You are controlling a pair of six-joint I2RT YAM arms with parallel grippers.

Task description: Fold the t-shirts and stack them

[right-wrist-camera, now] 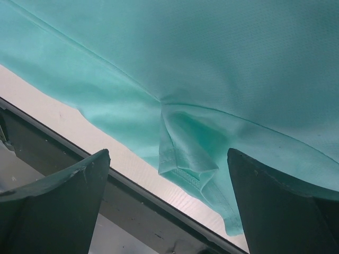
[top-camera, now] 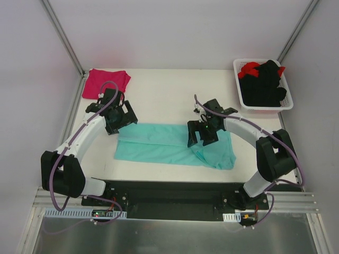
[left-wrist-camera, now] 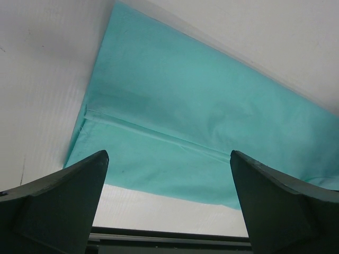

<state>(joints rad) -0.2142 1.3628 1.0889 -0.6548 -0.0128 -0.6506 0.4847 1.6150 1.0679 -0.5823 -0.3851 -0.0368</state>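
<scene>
Two splayed hands (top-camera: 122, 121) (top-camera: 201, 139) over teal t-shirt (top-camera: 159, 144)

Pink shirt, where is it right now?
In the top view, the pink shirt lies at the far left corner of the table, just behind the left gripper and opposite the basket.

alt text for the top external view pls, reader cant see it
A teal t-shirt lies partly folded on a white table, the open left tool by its left edge, the open right tool over its right side. A folded pink t-shirt sits far left; a basket of black and red garments far right.
</scene>
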